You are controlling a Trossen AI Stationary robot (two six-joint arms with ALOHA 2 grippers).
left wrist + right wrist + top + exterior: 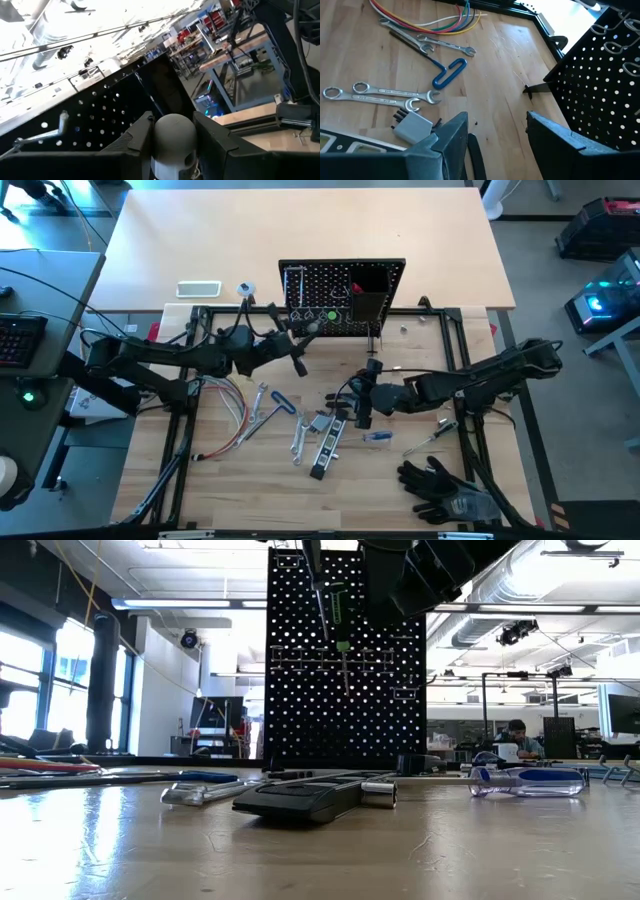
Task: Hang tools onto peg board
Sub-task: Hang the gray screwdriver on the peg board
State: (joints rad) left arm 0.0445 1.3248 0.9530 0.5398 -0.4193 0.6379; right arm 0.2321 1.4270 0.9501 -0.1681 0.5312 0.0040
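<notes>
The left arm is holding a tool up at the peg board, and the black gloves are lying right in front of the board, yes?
Not quite. In the high view the black gloves lie at the table's near right corner, far from the peg board. The left gripper does hold a tool at the board.

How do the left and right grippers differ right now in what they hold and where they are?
The left gripper is up at the black perforated peg board, while the right gripper hangs over the wooden table among the loose tools. The left gripper is closed on a rounded grey tool handle; the right gripper is open and empty. Both have dark fingers.
</notes>
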